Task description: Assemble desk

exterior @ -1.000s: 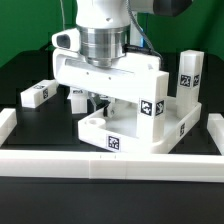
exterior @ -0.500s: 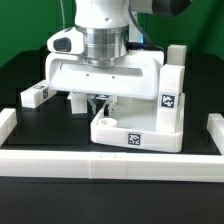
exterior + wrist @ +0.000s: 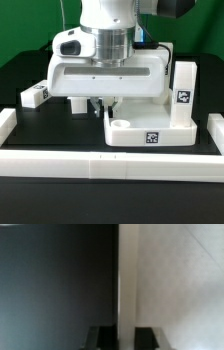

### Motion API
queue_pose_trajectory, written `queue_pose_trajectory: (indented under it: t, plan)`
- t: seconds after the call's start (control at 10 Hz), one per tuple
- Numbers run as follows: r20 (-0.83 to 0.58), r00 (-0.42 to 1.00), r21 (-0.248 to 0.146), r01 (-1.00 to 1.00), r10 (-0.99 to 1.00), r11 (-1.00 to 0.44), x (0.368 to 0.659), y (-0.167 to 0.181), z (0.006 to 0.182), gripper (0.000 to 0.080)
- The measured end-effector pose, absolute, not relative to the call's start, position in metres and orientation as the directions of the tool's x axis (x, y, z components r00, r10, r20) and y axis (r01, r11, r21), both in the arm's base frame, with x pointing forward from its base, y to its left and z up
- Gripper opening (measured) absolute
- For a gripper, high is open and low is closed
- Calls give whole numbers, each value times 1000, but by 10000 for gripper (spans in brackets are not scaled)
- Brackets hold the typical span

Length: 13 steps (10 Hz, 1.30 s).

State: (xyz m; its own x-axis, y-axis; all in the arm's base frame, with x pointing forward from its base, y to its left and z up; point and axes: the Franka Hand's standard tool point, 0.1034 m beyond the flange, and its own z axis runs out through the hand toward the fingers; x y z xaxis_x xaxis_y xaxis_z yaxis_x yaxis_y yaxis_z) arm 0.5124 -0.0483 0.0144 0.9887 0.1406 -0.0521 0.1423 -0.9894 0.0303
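The desk top (image 3: 140, 126) is a white tray with a raised rim and square tags. It sits low on the black table at the exterior view's right, under the arm. My gripper (image 3: 103, 105) points down at the top's left side, mostly hidden under the wide white hand. In the wrist view my gripper (image 3: 122, 338) has a dark finger (image 3: 100, 338) on each side of the top's thin rim (image 3: 120, 274), closed on it. One white leg (image 3: 34, 95) lies at the exterior view's left.
White border rails run along the front (image 3: 100, 165), the left (image 3: 6, 120) and the right (image 3: 214, 130) of the black table. A second white block (image 3: 76, 104) shows partly behind the hand.
The desk top has turned and slid toward the exterior view's right with the hand. Its front tag now faces the camera more squarely. The left leg has not moved.
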Motion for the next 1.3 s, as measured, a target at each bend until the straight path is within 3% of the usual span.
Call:
queue_pose_trajectory:
  t: [0.5, 0.9, 1.3]
  plan:
    - [-67, 905, 34, 423, 420, -905, 517, -52, 15, 67]
    - [-76, 700, 41, 714, 710, -699, 536, -38, 21, 66]
    - [-97, 575, 33, 817, 812, -575, 535, -43, 20, 64]
